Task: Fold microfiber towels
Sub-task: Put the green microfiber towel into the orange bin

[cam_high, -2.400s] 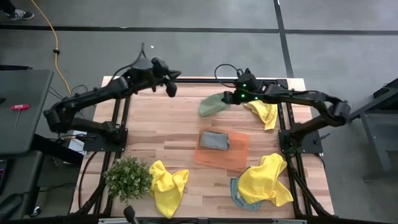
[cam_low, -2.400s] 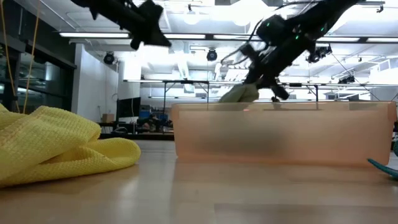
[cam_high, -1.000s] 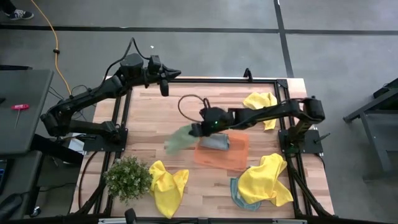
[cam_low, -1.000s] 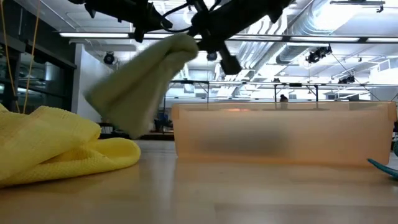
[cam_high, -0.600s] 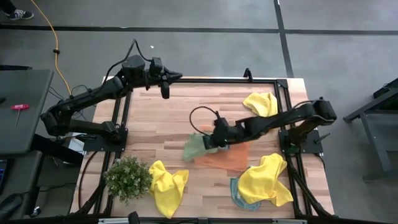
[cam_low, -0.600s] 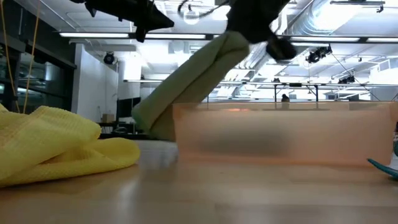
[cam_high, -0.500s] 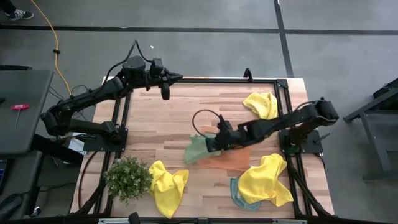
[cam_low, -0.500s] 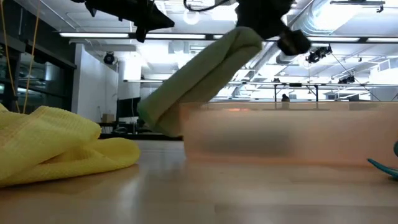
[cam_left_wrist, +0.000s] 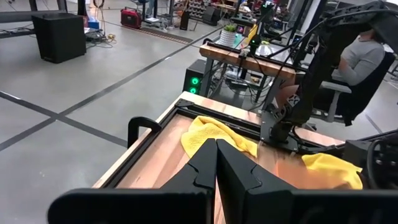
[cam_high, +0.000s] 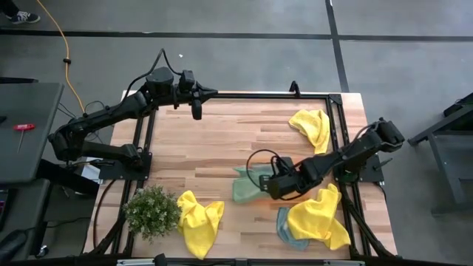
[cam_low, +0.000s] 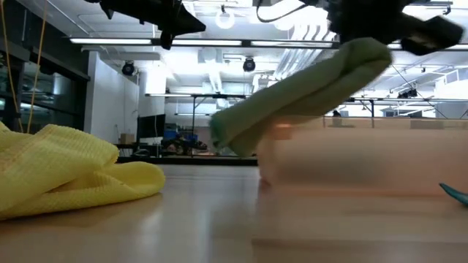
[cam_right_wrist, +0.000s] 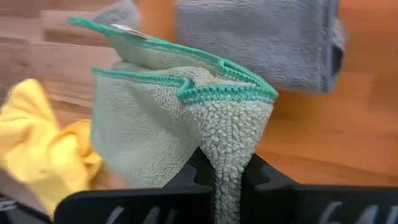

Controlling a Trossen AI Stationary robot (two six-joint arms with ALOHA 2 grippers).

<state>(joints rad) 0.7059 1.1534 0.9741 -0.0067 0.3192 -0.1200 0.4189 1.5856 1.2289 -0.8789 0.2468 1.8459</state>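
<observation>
Towels lie scattered on the wooden table in the high view: a pale green towel near the middle, pinched by the right gripper, whose arm stretches low across the table from the right side. A yellow towel sits near the far right corner, another beside the plant at the near left, and a third at the near right, lying on a teal towel. The left gripper hangs shut and empty over the far left edge.

Low view — the green towel hangs folded and tilted from the right gripper above the blurred orange tray; its lower end points left. One yellow towel is heaped on the left.

Left wrist view: the fingers are pressed together, holding nothing. Beyond them lie two yellow towels, one close, one farther, and a seated person shows in the room behind.

Right wrist view — the fingers clamp a fold of the green towel, with its darker green hem on top. A grey towel lies folded on the orange tray behind, and a yellow towel is off to one side.
</observation>
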